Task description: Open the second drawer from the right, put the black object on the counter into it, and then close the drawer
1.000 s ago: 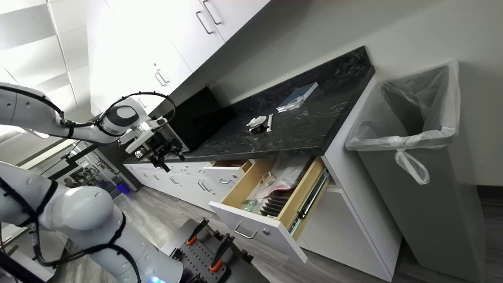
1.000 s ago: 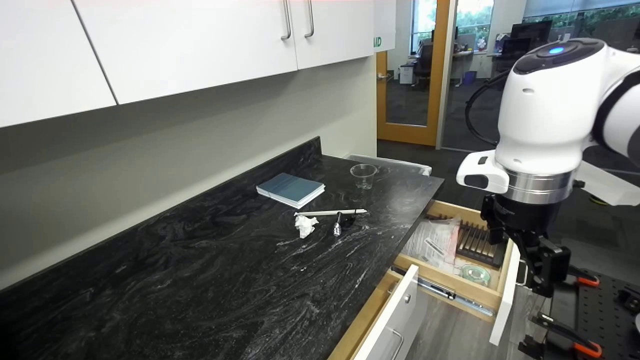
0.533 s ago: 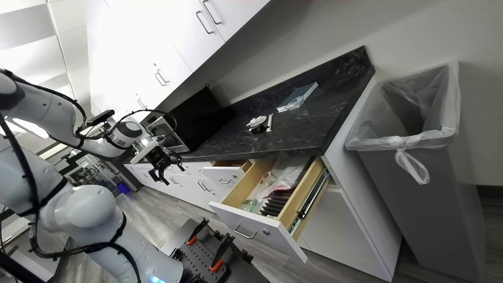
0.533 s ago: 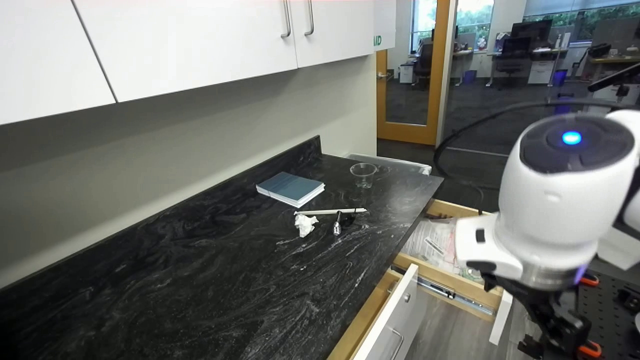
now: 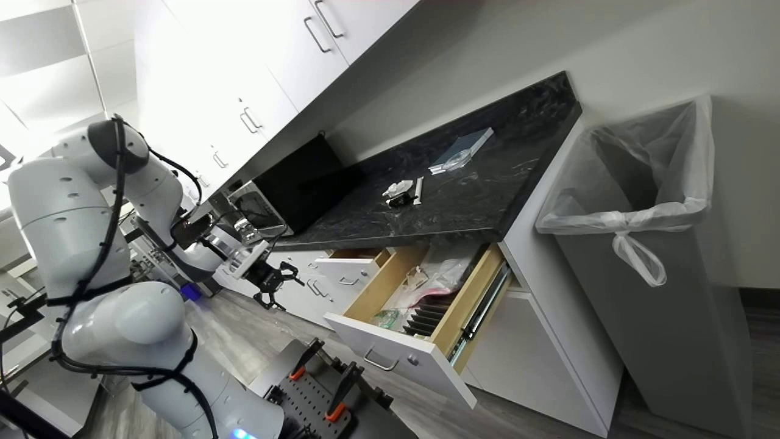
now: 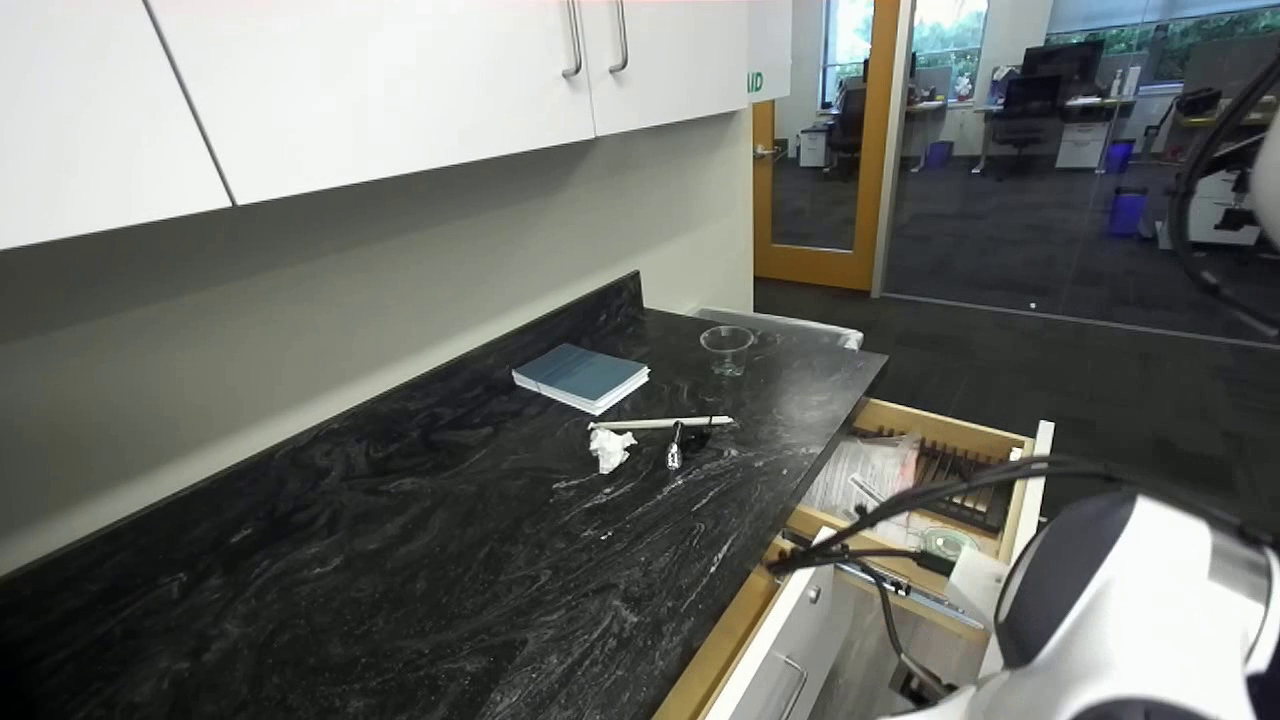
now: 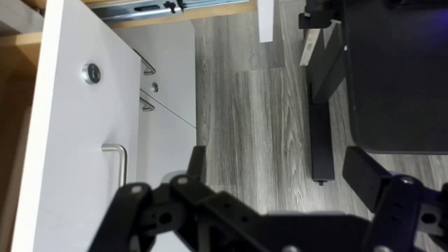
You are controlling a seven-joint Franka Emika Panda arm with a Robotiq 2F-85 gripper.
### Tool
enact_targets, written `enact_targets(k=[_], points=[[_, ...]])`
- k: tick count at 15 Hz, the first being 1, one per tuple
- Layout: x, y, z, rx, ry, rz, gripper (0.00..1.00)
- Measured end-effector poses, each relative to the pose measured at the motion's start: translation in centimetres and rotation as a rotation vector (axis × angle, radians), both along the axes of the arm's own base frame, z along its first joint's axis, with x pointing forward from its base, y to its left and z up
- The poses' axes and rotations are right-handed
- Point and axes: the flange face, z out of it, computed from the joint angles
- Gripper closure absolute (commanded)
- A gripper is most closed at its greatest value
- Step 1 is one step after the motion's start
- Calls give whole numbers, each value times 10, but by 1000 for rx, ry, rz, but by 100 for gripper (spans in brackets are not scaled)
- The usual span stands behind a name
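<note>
My gripper point(image 7: 278, 163) hangs spread wide in front of the counter point(image 6: 450, 560). Below its edge the second drawer from the right point(image 7: 80, 133) juts out; the black object point(image 5: 400, 200) lies on the counter.

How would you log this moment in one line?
claw: open, nothing held | second drawer from right: partly open | rightmost drawer: open further | black object: on counter, not yet stowed

The arm point(image 5: 134, 314) is bent, its pincer point(image 7: 278, 164) spread wide, pointing down.
</note>
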Motion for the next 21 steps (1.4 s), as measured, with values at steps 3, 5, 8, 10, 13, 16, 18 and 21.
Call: enact_targets(k=[3,5,8,10,13,16,18,21], points=[[-3,4,-18,-13,25,2,0],[1,3,-11,-5,11,-3,0],[2,4,-7,-3,-2,0,0],[3,3,-17,-21,-71,29,0],[-6,6,-45,-32,-225,72,0],[-23,16,-77,18,-380,60,0],[-29,21,-96,67,-476,31,0],[-29,22,-119,127,-617,-17,0]])
